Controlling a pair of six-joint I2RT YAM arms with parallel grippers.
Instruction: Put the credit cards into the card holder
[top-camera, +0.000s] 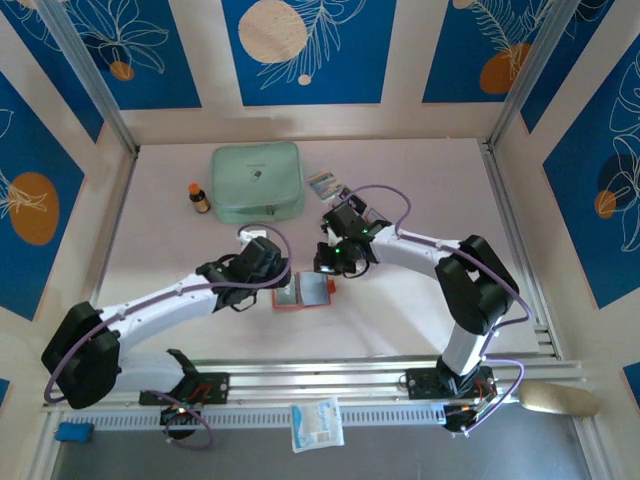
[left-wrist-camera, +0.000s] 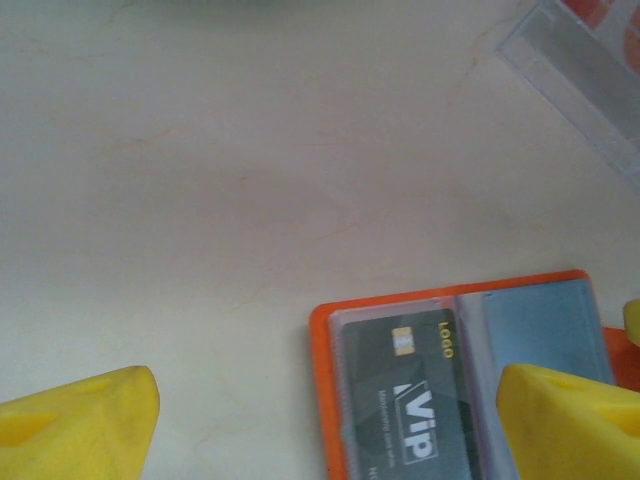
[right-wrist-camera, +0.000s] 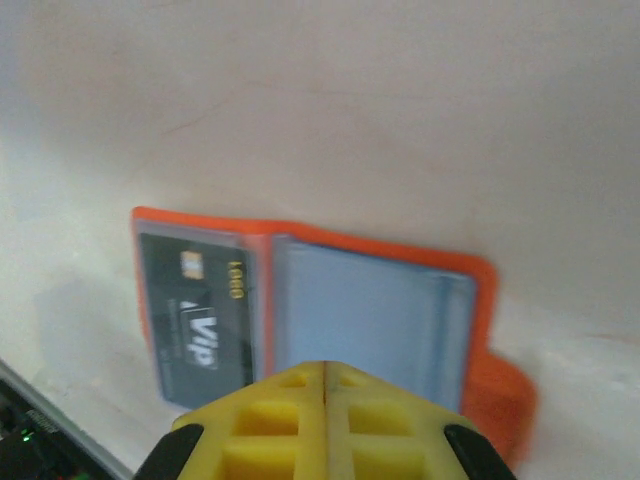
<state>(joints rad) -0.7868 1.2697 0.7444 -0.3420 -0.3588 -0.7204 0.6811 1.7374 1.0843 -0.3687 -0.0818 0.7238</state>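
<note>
Though perhaps touching, holder (right-wrist-camera: 365, 310) beyond claw (right-wrist-camera: 325, 370)

You see whole table (top-camera: 420, 200) from above, wide; both wrist cameras look down, close; all three share open card holder (top-camera: 303, 293) (left-wrist-camera: 465, 370) (right-wrist-camera: 320, 310).

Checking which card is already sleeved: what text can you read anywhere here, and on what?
"LOGO": yellow, on the dark credit card in a sleeve of the orange card holder.
"ViP": large white letters, same card.
Fine print under it: too small to read.
Mark on the mint-green pouch, label on the small brown bottle: too small to read.
</note>
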